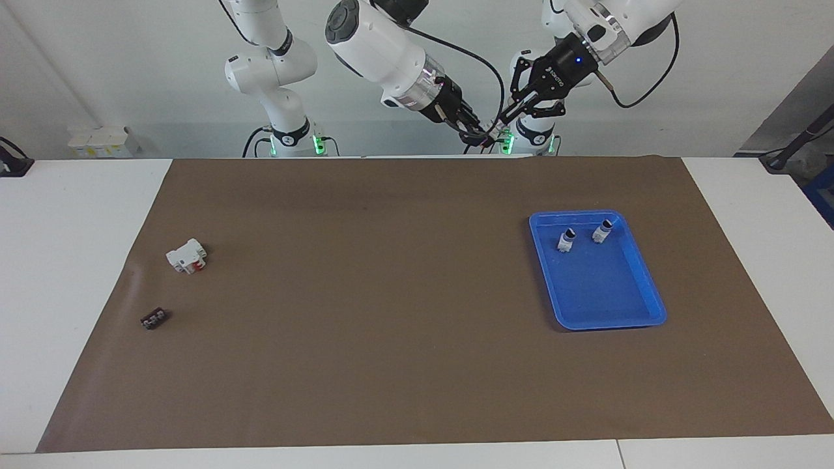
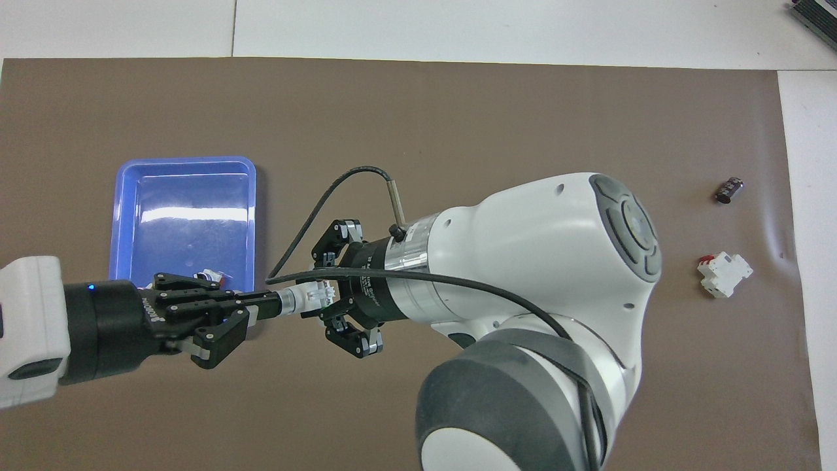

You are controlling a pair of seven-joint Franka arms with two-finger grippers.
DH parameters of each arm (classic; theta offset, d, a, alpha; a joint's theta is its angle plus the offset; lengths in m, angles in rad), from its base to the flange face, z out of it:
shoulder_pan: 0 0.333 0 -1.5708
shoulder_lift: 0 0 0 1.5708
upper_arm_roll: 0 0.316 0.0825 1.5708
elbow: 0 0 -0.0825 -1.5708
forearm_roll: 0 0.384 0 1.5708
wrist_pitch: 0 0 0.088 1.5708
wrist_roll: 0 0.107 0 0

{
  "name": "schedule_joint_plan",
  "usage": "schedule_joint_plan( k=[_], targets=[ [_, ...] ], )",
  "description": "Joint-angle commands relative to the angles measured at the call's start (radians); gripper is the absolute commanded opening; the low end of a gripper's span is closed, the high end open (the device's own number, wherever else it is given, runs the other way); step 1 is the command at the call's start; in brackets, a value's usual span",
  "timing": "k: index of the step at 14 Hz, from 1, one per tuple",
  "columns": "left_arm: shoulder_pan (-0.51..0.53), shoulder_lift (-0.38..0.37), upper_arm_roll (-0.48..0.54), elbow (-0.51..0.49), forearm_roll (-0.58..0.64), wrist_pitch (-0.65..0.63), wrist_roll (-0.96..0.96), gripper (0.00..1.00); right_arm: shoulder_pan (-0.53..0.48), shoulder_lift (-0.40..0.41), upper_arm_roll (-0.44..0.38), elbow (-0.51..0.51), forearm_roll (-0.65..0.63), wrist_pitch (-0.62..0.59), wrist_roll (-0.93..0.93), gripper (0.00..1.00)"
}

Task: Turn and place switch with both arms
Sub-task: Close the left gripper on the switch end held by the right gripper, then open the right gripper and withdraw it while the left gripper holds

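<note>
The switch [image 2: 297, 299] [image 1: 490, 133], small and white with a dark tip, hangs high over the brown mat [image 1: 391, 293] between the two grippers. My left gripper [image 2: 269, 303] [image 1: 502, 125] is shut on its dark-tipped end, reaching in from the left arm's end. From the other end, my right gripper [image 2: 322, 297] [image 1: 479, 137] is shut on its white body. The two grippers face each other, almost tip to tip. The orange section does not show clearly.
A blue tray [image 1: 612, 306] [image 2: 183, 190] lies toward the left arm's end, with two white black-tipped pieces [image 1: 565, 241] [image 1: 603, 231] in it. Toward the right arm's end lie a white block with red parts [image 1: 187, 255] [image 2: 724, 275] and a small dark part [image 1: 153, 318] [image 2: 729, 190].
</note>
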Motion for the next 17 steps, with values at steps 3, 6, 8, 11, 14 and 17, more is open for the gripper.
schedule_joint_plan(
  k=[3, 6, 8, 11, 14, 17],
  targets=[
    [0.004, -0.027, 0.010, -0.016, -0.006, -0.073, 0.023, 0.00, -0.018, -0.019, -0.009, -0.012, -0.042, 0.018, -0.028, 0.74],
    [0.004, -0.026, 0.015, -0.011, -0.006, -0.070, 0.023, 0.00, -0.021, -0.033, -0.008, -0.011, -0.120, 0.009, -0.072, 1.00],
    [0.005, -0.024, 0.016, -0.009, -0.006, -0.067, 0.023, 0.00, -0.032, -0.039, -0.017, -0.011, -0.120, 0.009, -0.156, 1.00],
    [0.010, -0.018, 0.021, -0.008, 0.002, -0.056, 0.024, 0.00, -0.081, -0.046, -0.020, -0.009, -0.142, 0.009, -0.323, 1.00],
    [0.010, 0.015, 0.019, -0.008, 0.070, -0.041, 0.049, 0.00, -0.150, -0.053, -0.018, -0.006, -0.220, 0.011, -0.519, 1.00],
    [0.007, 0.080, 0.018, -0.008, 0.193, -0.009, 0.095, 0.00, -0.204, -0.053, -0.015, -0.009, -0.445, 0.000, -0.678, 1.00]
  ],
)
